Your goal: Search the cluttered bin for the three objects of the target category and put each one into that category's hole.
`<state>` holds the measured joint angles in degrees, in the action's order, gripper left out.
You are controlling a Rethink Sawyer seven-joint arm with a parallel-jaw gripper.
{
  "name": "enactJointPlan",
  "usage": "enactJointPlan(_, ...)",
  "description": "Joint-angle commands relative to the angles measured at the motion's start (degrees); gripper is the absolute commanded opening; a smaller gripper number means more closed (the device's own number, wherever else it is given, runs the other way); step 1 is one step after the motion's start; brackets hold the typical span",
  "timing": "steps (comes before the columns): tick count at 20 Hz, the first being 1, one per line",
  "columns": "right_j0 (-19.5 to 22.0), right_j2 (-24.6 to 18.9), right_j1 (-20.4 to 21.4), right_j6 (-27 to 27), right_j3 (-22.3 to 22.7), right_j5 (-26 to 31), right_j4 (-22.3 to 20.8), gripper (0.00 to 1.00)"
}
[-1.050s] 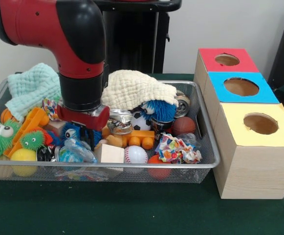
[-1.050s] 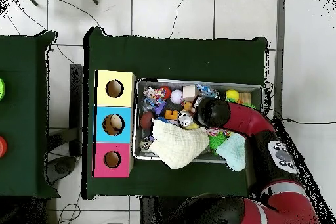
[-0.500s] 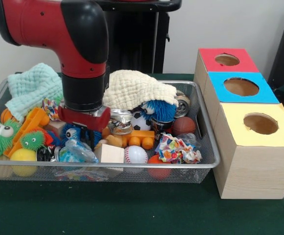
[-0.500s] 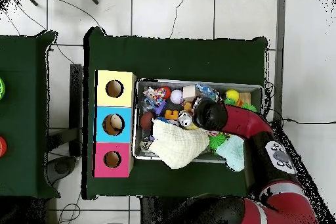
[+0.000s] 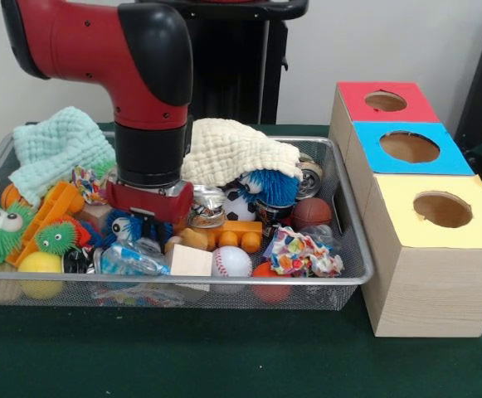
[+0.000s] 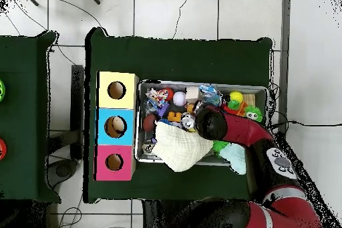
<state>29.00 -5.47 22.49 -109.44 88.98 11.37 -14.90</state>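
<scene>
One arm comes down into the left half of the wire bin, and its gripper is low among the toys, just above a blue fuzzy toy and a crumpled clear wrapper. I cannot tell how wide the gripper is or if it has hold of anything, because the red wrist block and the clutter hide its tips.

Balls lie in several places of the bin: a baseball at the front rim, a small soccer ball under a cream cloth, a brown basketball toward the right wall, and a yellow ball at the front left. A mint cloth is in the left back corner.

Beside the bin stand three boxes with holes: red, blue and yellow. In the overhead view the arm covers the middle of the bin.
</scene>
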Motion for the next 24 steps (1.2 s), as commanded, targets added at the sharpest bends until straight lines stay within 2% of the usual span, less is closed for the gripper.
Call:
enactJointPlan(1, 0.46, -2.70, -1.73, -5.44, 2.72, -5.34, -2.08, 0.00)
enactJointPlan(5, 1.13, -3.38, -1.35, -4.49, 2.89, -4.66, -1.99, 0.00)
enactJointPlan(9, 2.14, -4.02, 1.11, -3.72, 4.39, -3.12, -1.90, 0.00)
enactJointPlan(11, 2.69, -4.54, 1.75, -2.08, 3.73, -2.70, -2.80, 0.00)
enactJointPlan(12, 3.65, -5.69, 1.68, -1.05, 3.54, -3.00, -3.41, 1.00)
enactJointPlan(15, 3.91, -5.98, 1.79, -0.04, 3.12, -2.45, -3.91, 1.00)
enactJointPlan(17, 2.39, -4.55, 2.36, 0.70, 2.33, -2.03, -5.14, 1.00)
enactJointPlan(24, 3.59, -6.45, 3.83, 1.98, 2.38, 3.91, -3.73, 1.00)
